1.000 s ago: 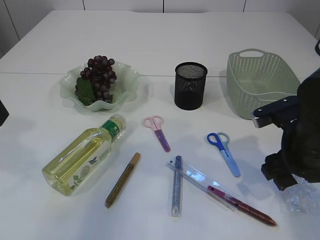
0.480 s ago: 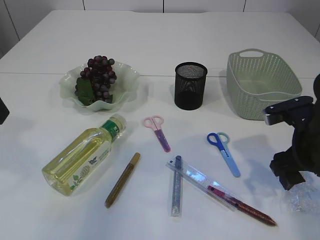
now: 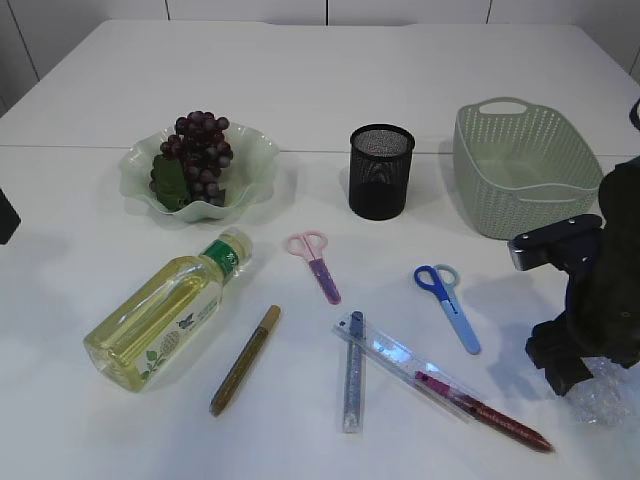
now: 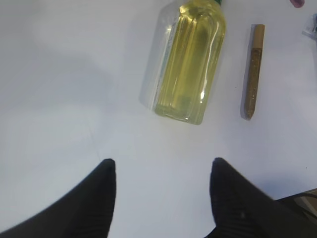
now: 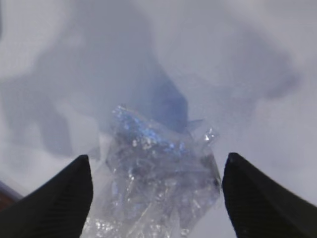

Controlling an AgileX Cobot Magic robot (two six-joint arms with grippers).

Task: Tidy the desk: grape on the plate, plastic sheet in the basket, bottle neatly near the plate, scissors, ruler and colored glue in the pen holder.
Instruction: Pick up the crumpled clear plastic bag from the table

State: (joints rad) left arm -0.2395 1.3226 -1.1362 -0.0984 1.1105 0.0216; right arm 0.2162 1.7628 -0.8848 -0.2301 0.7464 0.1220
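The crumpled clear plastic sheet [image 3: 603, 397] lies at the table's front right; in the right wrist view the plastic sheet [image 5: 153, 183] sits between my right gripper's [image 5: 156, 168] open fingers, untouched. My right arm [image 3: 590, 300] hangs over it. Grapes [image 3: 195, 150] lie on the green plate [image 3: 255, 150]. The bottle [image 3: 165, 310] lies on its side. Pink scissors [image 3: 318, 262], blue scissors [image 3: 448, 300], clear ruler [image 3: 400, 362], gold [image 3: 246, 358], blue [image 3: 353, 372] and red [image 3: 490, 412] glue pens lie loose. My left gripper [image 4: 161, 171] is open and empty, above the table.
The black mesh pen holder [image 3: 380, 170] stands at the middle back. The green basket [image 3: 520, 160] stands at the back right, just behind my right arm. The gold glue pen [image 4: 253, 69] lies right of the bottle in the left wrist view.
My right arm first shifted right, then came back left and lower over the plastic sheet. Nothing on the table has moved.
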